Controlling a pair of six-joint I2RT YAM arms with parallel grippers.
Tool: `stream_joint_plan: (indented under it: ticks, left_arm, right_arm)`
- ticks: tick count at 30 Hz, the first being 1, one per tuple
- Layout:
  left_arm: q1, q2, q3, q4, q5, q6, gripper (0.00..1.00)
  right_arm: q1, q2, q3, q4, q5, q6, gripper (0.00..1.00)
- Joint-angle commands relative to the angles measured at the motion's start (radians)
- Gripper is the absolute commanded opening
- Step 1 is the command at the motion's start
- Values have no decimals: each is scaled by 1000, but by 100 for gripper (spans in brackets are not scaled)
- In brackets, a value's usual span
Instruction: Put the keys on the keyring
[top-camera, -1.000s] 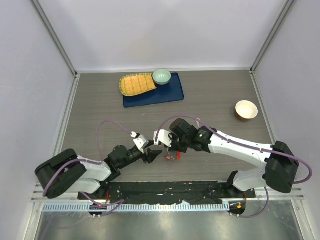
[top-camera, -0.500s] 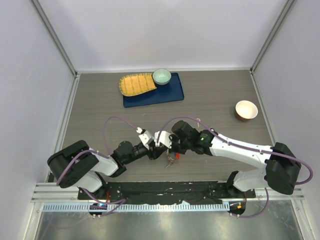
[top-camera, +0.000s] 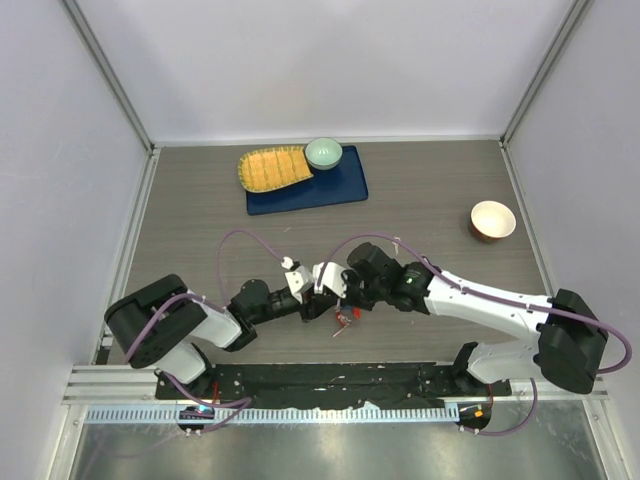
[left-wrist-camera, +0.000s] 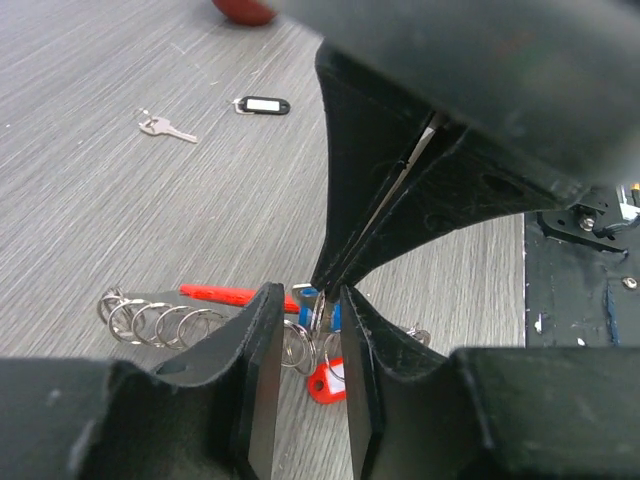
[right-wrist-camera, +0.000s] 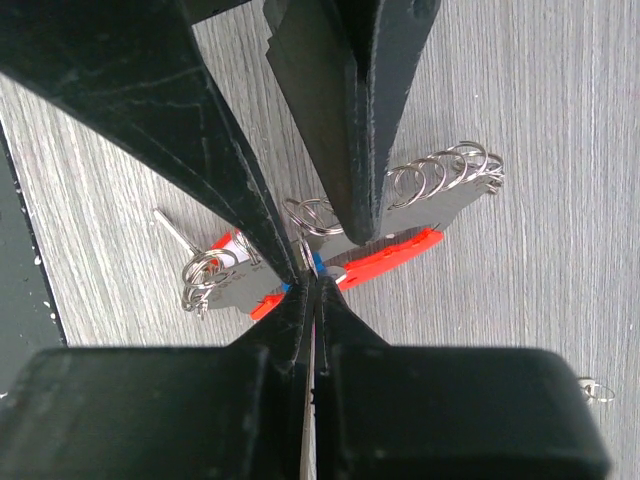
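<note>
The two grippers meet low on the grey wood-grain table, close to its near edge and the black base rail. Bare board lies open to the left, right and beyond them, as far as the blue tray and the cream bowl. The left gripper has smooth black fingers spread only narrowly, with small wire rings and the blue-headed key showing in the gap. The right gripper comes in from the opposite side, its wedge-shaped fingers pressed together at the tips just over the blue head; they grip the keyring. The keyring is held up off the board at their tips, a row of overlapping thin steel loops with a long glossy red tag pointing toward the left gripper. The red-headed key hangs above the board just below the gap. A bare silver key and a black label fob lie well apart from the cluster.
</note>
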Motion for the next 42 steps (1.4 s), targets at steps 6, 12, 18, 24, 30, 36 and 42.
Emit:
stream_joint_plan:
  ticks: [6, 12, 18, 24, 30, 36, 42]
  left_arm:
    - [0, 33, 40, 200, 113, 55, 27]
    - [2, -16, 25, 114, 107, 93, 27]
    - [2, -76, 29, -21, 110, 138, 26]
    - [2, -65, 49, -53, 133, 138, 27]
    - [2, -94, 52, -137, 132, 182, 29]
    - [2, -116, 71, -214, 127, 201, 28]
    - [2, -104, 91, -243, 139, 202, 27]
  right_arm:
    - [6, -62, -5, 91, -26, 22, 1]
    - [6, -79, -17, 88, -11, 26, 1]
    - [6, -92, -23, 86, -14, 32, 1]
    - [6, -93, -25, 84, -17, 32, 1]
    - [5, -102, -31, 88, -8, 32, 1]
    - [5, -96, -28, 84, -16, 32, 1]
    - [6, -99, -28, 86, -23, 34, 1]
